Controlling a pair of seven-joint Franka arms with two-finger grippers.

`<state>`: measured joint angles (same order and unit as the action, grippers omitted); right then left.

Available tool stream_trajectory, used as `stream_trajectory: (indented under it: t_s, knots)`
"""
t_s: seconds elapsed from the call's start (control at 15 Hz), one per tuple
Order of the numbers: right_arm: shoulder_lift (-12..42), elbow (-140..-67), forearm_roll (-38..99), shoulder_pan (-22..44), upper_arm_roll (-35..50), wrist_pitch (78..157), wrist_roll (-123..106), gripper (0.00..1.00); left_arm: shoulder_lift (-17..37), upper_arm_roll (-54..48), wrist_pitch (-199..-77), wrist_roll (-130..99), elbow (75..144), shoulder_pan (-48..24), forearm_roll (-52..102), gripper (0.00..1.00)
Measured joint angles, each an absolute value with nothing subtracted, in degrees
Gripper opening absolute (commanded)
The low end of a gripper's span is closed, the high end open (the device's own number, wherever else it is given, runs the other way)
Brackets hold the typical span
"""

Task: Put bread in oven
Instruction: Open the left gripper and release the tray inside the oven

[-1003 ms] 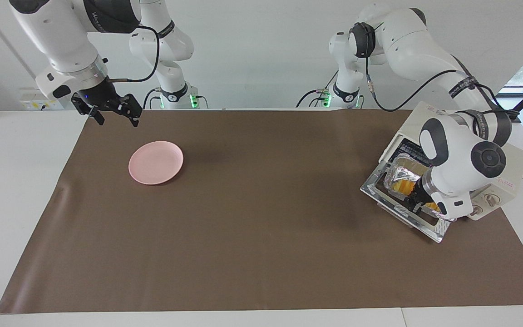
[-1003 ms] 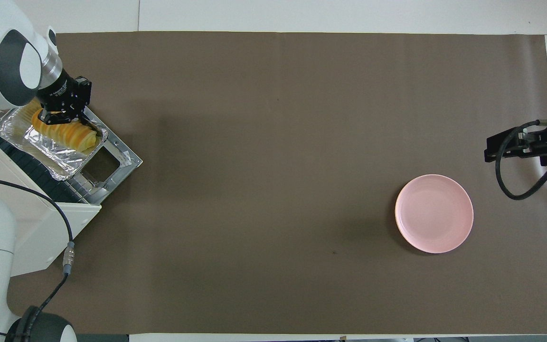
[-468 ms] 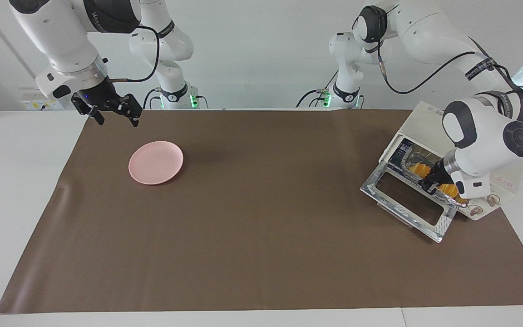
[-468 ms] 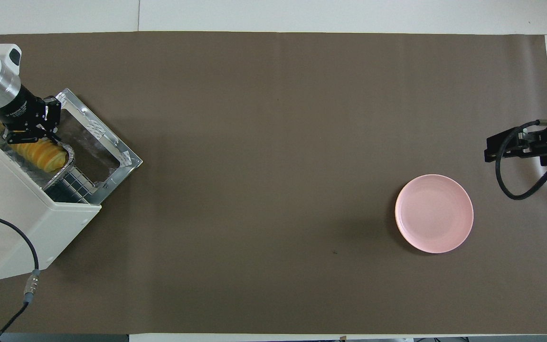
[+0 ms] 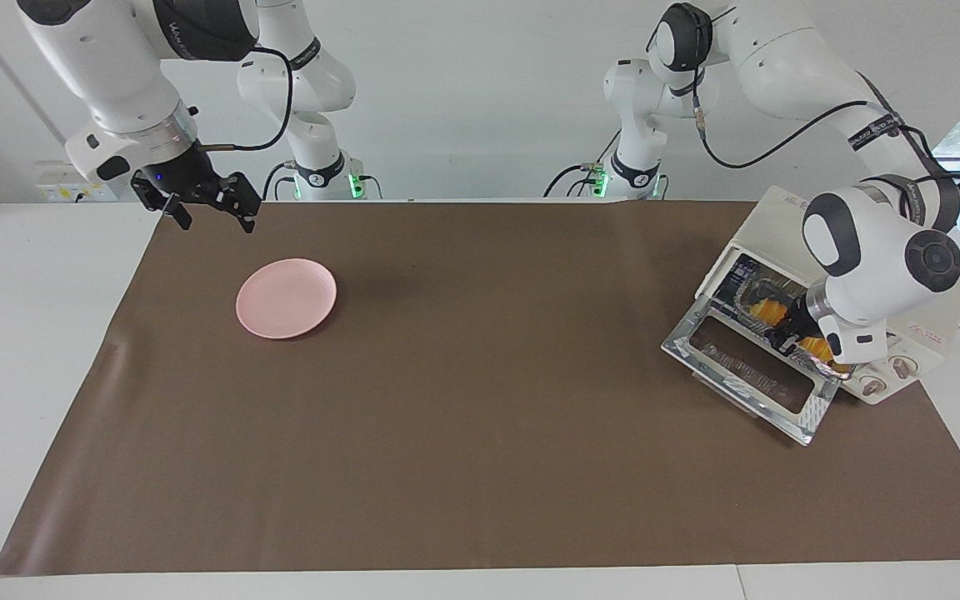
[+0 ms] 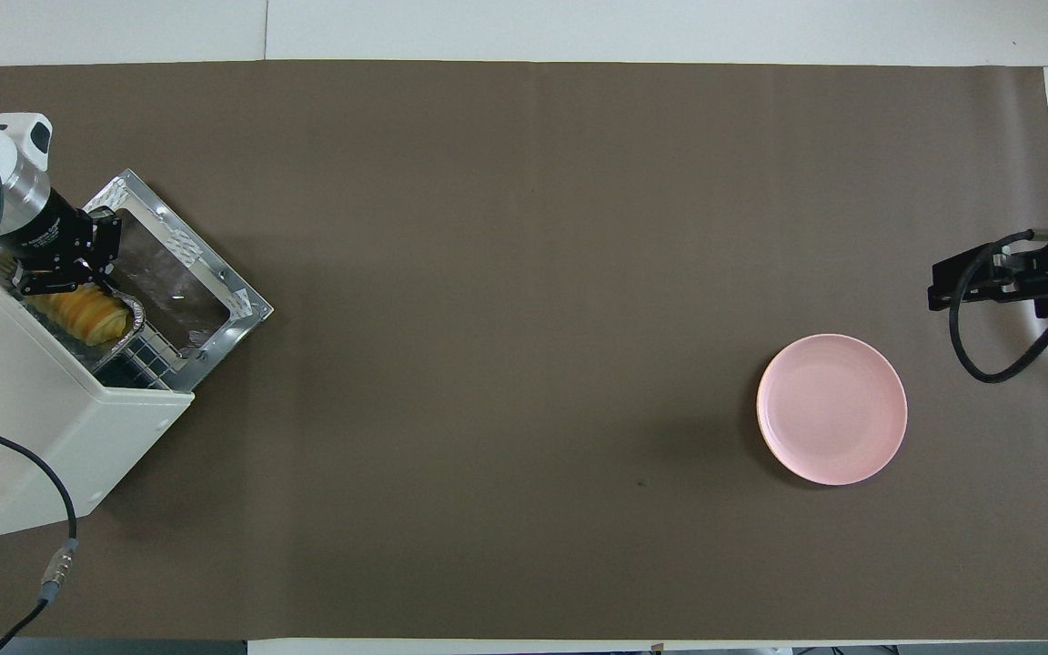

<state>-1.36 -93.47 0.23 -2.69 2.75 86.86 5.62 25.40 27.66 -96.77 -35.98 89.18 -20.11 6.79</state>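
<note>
Bread (image 6: 87, 312) sits in a foil tray (image 6: 128, 318) just inside the mouth of the oven (image 6: 24, 428), at the left arm's end of the table; its inner end is hidden under the oven's roof. The oven door (image 5: 751, 379) hangs open and flat, at 7 o'clock from the oven's mouth in the facing view. Left gripper (image 6: 65, 273) is at the oven's mouth over the bread; the wrist blocks the fingers in the facing view, and whether they grip the bread or tray cannot be told. Right gripper (image 5: 209, 208) hangs with fingers spread wide, empty, at 10 o'clock from the pink plate (image 5: 286, 297). A brown mat (image 5: 480, 433) covers the table.
</note>
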Motion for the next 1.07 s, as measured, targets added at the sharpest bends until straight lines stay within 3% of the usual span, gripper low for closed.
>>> stream_trajectory:
  t_s: [0.94,1.0,1.07]
  knots:
    - [-1.4,-93.5,0.2,-2.7,2.7,86.9,5.6,1.0,23.8,27.5,-98.4,-36.0,92.0,-20.8,3.7,0.0]
    - [-1.4,-93.5,0.2,-2.7,2.7,86.9,5.6,1.0,23.8,27.5,-98.4,-36.0,92.0,-20.8,3.6,0.27]
    - [-1.4,-93.5,0.2,-2.7,2.7,86.9,5.6,1.0,23.8,27.5,-98.4,-35.9,92.0,-20.8,3.6,0.66]
